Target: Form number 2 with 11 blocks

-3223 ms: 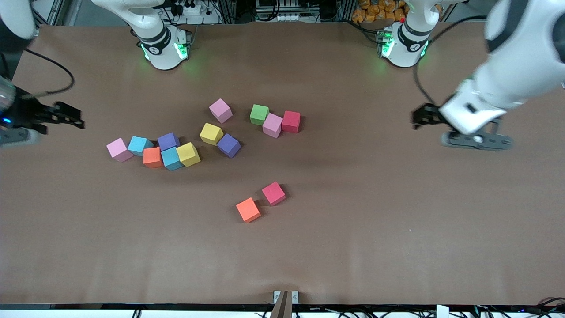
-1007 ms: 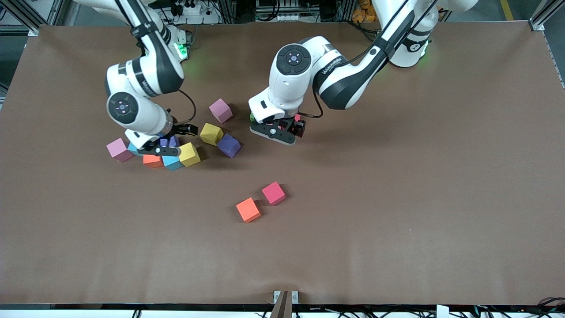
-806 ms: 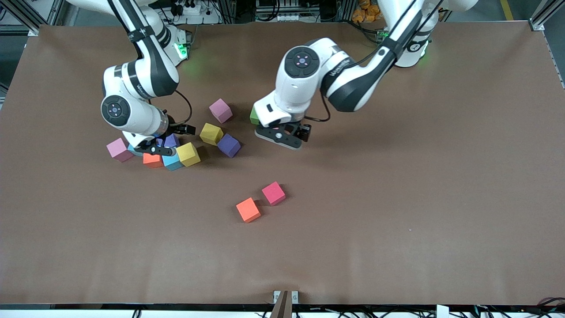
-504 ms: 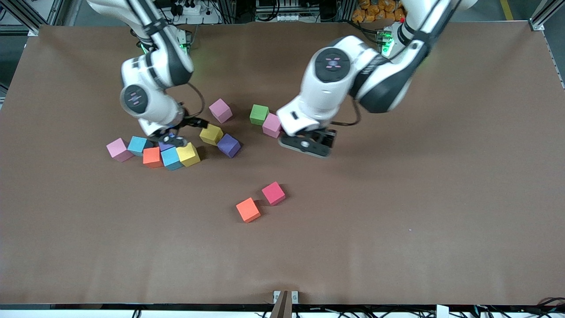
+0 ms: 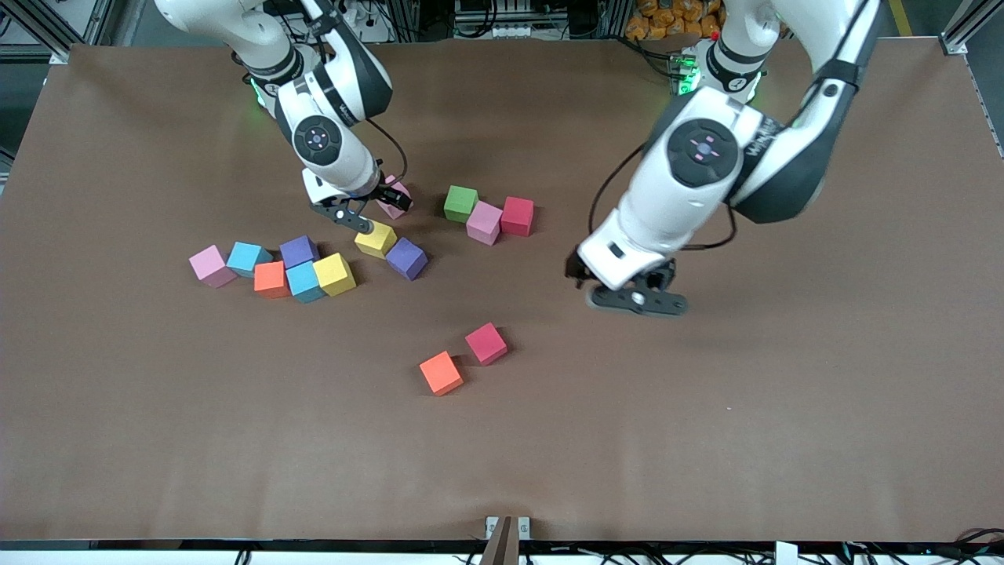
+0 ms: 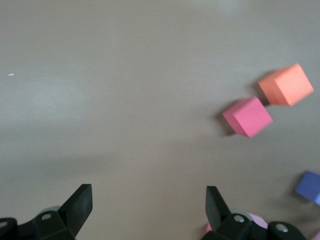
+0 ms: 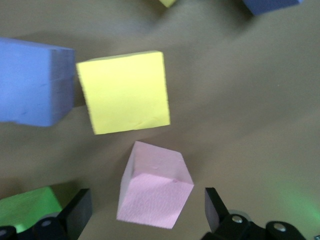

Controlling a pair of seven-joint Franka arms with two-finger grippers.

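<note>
Hovering spread over a pale pink block (image 5: 392,196), the right claw (image 5: 362,208) risks knocking the yellow block (image 5: 376,238) just beside it at that block's 7 o'clock. Other blocks lie scattered mid-counter (image 5: 706,439); no digit is formed. Over bare counter, the left claw (image 5: 637,297) is spread and empty.

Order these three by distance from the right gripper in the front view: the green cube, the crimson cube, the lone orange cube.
From the right gripper, open over a pale pink cube:
1. Green cube, toward the left arm's end.
2. Crimson cube, farther that way.
3. Lone orange cube, nearest the front camera.
</note>
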